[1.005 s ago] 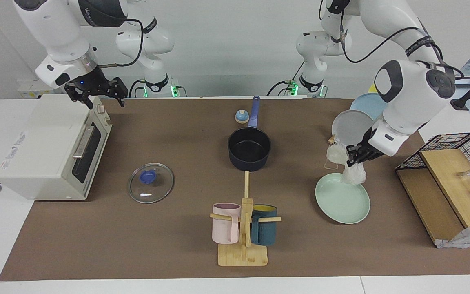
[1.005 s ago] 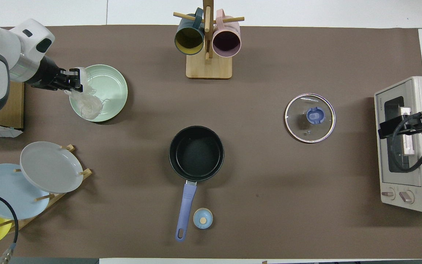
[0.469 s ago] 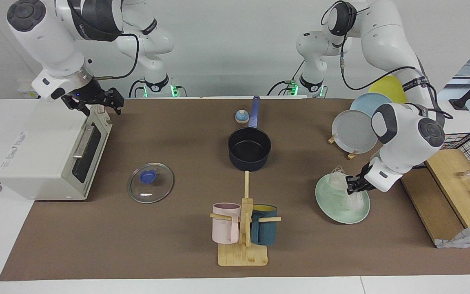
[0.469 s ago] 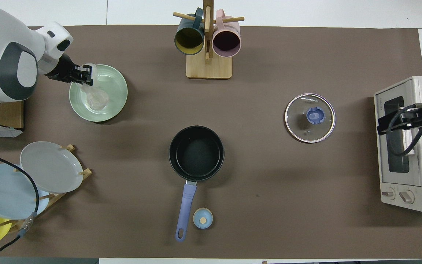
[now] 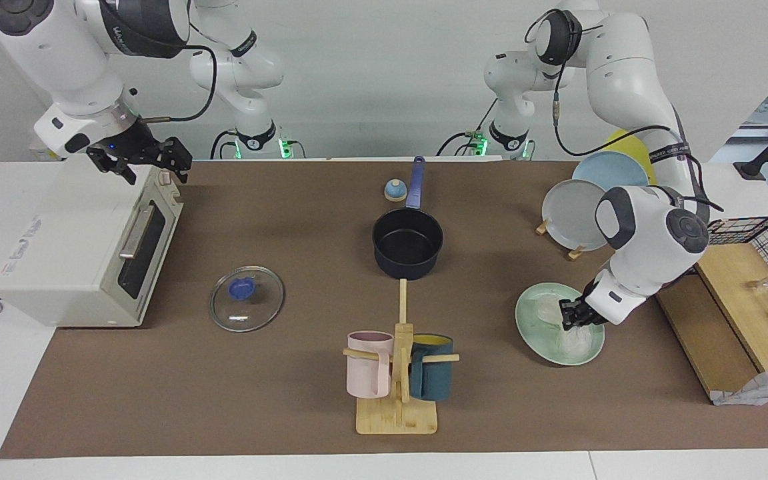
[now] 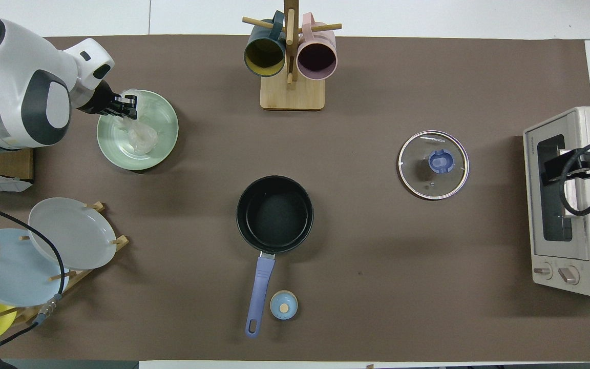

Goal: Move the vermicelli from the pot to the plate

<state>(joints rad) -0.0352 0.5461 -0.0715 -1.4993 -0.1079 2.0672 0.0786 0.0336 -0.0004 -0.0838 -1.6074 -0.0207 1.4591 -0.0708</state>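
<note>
Black inside, the pot (image 6: 274, 214) sits bare at mid-frame in the overhead view, while at upper left the left gripper (image 6: 130, 106) pinches the whitish vermicelli (image 6: 141, 137) lying on the green plate (image 6: 164, 120); the right gripper (image 5: 137, 160) waits over the toaster oven (image 5: 77, 247), fingers spread.
</note>
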